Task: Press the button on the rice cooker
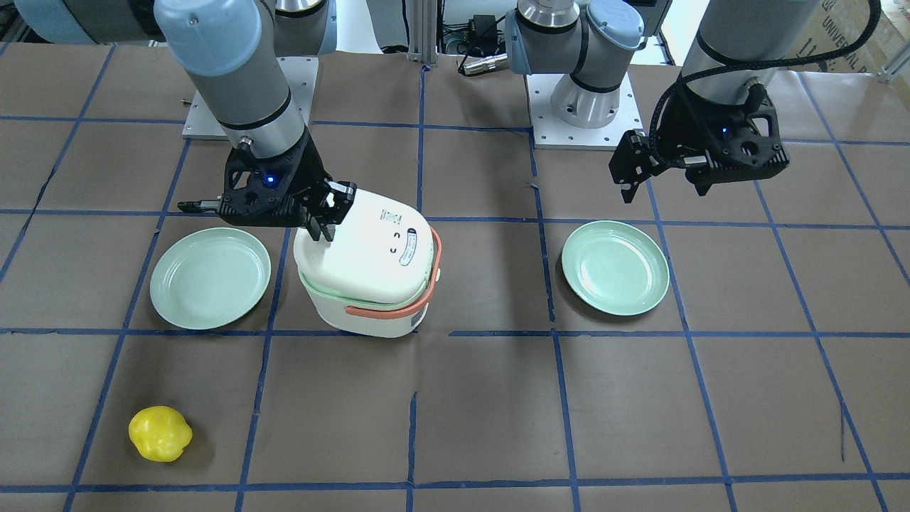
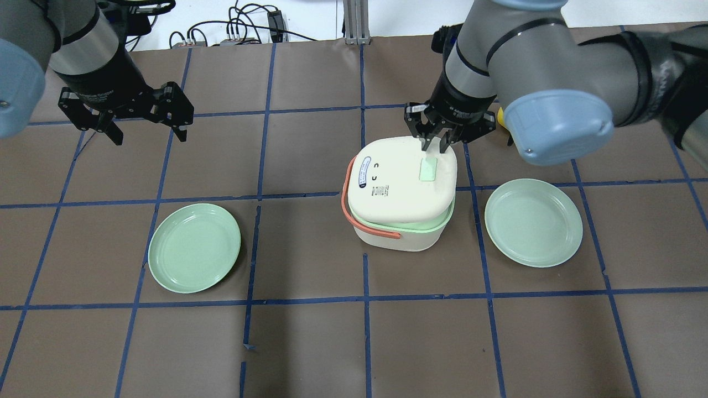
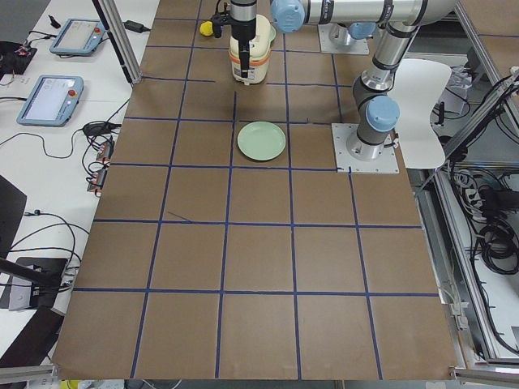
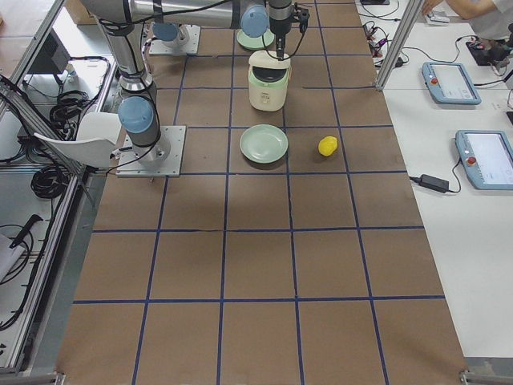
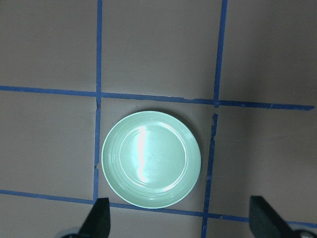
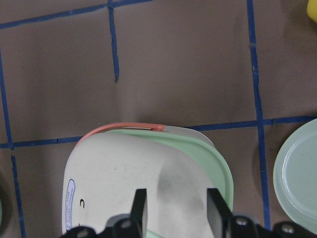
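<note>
The right gripper is found narrowed to a small gap, with nothing held between its 2 fingers, and is pointed straight down over the lid of the rice cooker. In the overhead view the fingertips are seen at the far right part of the lid, just beyond the pale green button. Whether the lid is touched cannot be told, and the button is hidden in the right wrist view. The cooker is stood near the middle of the table, lid partly open, its coral handle lying down at the left side. 1 green plate is laid just right of it, and a 2nd plate well to the left. The left gripper is held wide, empty and high over the far left. A yellow object is noted well apart at the far right. The step in hand is judged to be the lid's opening, the press already made. A move of the right gripper away from the cooker is called for next, with the lid left open.
</note>
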Controlling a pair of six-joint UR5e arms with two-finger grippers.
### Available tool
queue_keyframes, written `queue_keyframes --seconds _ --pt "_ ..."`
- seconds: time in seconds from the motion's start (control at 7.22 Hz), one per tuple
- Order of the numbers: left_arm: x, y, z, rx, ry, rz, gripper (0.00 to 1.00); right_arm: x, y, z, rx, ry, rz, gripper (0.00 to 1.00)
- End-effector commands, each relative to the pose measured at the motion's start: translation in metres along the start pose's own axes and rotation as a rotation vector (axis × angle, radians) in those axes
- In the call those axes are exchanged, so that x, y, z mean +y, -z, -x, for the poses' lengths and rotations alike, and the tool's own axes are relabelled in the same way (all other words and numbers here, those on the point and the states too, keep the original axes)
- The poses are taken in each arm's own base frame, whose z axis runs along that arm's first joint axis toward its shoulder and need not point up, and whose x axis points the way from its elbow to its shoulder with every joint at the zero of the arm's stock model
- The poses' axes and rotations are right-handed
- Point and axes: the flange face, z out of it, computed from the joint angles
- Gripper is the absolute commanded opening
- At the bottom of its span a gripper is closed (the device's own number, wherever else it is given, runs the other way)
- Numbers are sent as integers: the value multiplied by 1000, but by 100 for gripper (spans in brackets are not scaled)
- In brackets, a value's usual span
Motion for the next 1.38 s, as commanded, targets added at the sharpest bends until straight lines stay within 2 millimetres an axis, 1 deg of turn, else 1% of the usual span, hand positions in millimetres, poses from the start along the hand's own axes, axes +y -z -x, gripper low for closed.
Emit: queue_keyframes --seconds 0.0,0.14,0.28,0.42,0.55,0.69,0.83,1.11,1.25 --pt "0 0 0 0 0 0 100 -28 38 -4 45 -19 7 79" --pt "0 0 0 0 0 0 100 -34 50 -25 108 28 10 79" --pt "0 0 0 0 0 0 100 -34 61 -47 123 24 22 80" --pt "0 0 0 0 0 0 100 -26 74 -63 129 14 36 80" --pt "0 0 0 0 0 0 100 -39 82 -83 136 136 -4 99" --pt "0 0 -1 0 -2 0 100 -33 84 -85 140 142 5 100" --pt "0 0 0 0 0 0 100 -20 97 -83 131 141 7 100" --pt "0 0 0 0 0 0 100 -11 85 -82 121 130 58 100" --pt "0 0 0 0 0 0 100 -9 85 -79 109 124 59 100"
